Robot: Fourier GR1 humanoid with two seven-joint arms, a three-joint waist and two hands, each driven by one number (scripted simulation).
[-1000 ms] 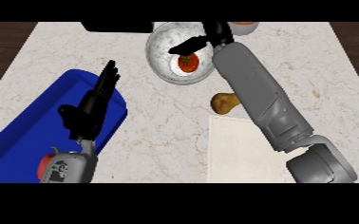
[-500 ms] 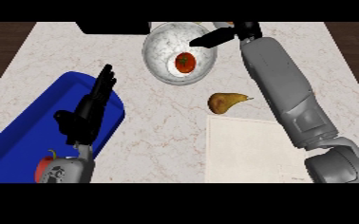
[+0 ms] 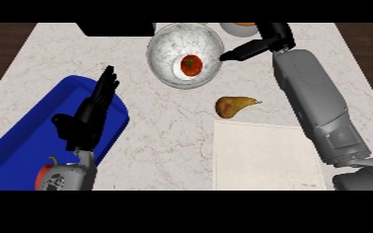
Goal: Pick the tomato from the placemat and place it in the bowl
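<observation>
"One tomato [image 3: 191,65]! Where is it?" asks Sam.

"In the bowl [image 3: 162,49], close to the middle. It is not on the placemat [image 3: 266,153]," says Ana.

"Which hand is nearer?"

"The right hand [image 3: 256,48]. The tomato lies to its left and a little lower in the view. It is round, so it has no long side."

"Is the hand holding anything?"

"No. Its fingers are stretched out and hold nothing. They point at the bowl's right rim, just beside it. The grey arm comes up the right side, and the hand bends left."

"And the other hand?"

"The left hand [image 3: 87,116] rests open over the blue tray [image 3: 29,138], fingers up, well apart from the bowl."

"What now?"

"I think the job looks done. The right hand should pull back and not bump the bowl or the pear [image 3: 233,106]."
</observation>
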